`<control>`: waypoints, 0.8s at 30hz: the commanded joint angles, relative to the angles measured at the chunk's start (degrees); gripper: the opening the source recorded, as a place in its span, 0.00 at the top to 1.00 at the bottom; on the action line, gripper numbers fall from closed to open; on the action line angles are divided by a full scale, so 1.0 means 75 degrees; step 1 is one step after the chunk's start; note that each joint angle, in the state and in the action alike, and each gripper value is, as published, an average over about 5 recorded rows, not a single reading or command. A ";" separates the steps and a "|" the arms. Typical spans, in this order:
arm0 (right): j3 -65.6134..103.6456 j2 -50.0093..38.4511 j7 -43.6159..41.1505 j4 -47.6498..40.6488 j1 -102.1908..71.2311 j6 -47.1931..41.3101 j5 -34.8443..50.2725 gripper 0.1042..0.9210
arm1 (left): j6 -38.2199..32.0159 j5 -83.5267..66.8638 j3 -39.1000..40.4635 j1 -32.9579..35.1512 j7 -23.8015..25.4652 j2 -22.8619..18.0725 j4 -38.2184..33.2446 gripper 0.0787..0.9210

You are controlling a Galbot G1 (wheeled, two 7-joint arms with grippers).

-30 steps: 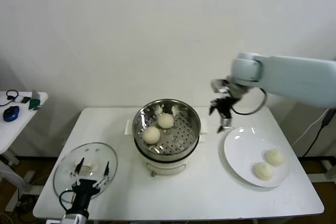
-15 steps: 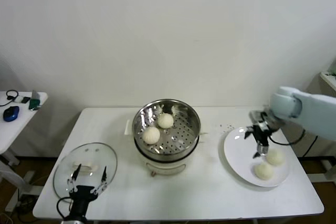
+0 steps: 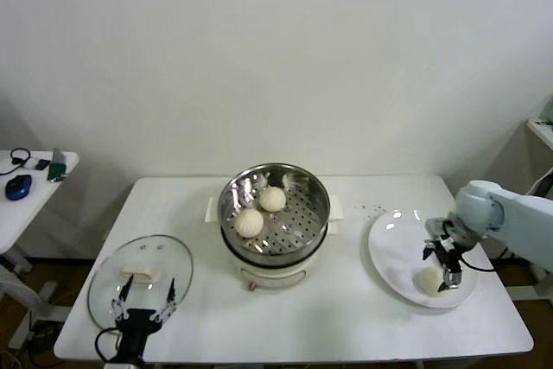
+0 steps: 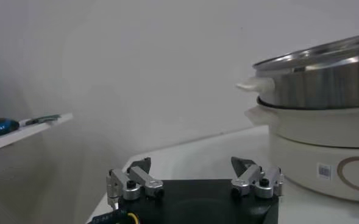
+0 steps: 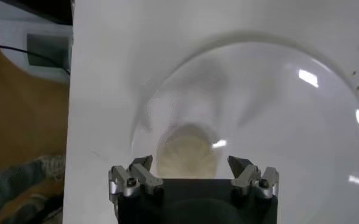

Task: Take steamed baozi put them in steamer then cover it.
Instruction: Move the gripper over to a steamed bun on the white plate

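A white table (image 3: 346, 326) stood against a plain wall, and the steamer (image 3: 274, 222) sat near its middle: a shiny steel pot with a perforated tray, resting on a cream base with side handles. Two buns lay inside the steamer, one (image 3: 249, 222) toward the front of the tray and the other (image 3: 272, 199) just behind it, close together but apart.

To the right of the steamer lay a flat white plate (image 3: 393, 248). The right gripper (image 3: 444, 265) was low over the far side of that plate from the steamer, its jaws spread wide. In the right wrist view the right gripper (image 5: 191, 176) showed a bun (image 5: 185, 155) lying between its spread fingers (image 5: 243, 167), though whether they touched it could not be told. From the head view the same bun (image 3: 429, 280) rested on the plate just beside the gripper.

To the left of the steamer, near the front edge of the table, a round glass lid (image 3: 138, 278) lay flat. The left gripper (image 3: 141, 308) hung at the front rim of that lid, fingers apart and empty. In the left wrist view the left gripper (image 4: 194, 179) pointed along the tabletop, with the steamer (image 4: 316, 122) off to one side.

Far left of the steamer, a small side table (image 3: 34, 192) held a few dark items.
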 commanded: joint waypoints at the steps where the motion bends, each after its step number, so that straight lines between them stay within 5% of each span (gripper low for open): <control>1: 0.0642 0.0165 -0.0046 -0.0581 -0.0798 0.0129 -0.0477 0.12 | 0.0053 0.0056 0.0015 -0.0062 -0.0014 -0.0022 0.0088 0.12; 13: 0.0694 0.0244 -0.0044 -0.0664 -0.0963 0.0141 -0.0457 0.12 | 0.0089 0.0155 0.0061 -0.0139 -0.0020 -0.0060 0.0132 0.12; 24: 0.0702 0.0276 -0.0084 -0.0745 -0.0848 0.0253 -0.0347 0.27 | 0.0081 0.0186 0.0090 -0.0139 -0.0027 -0.0076 0.0156 0.12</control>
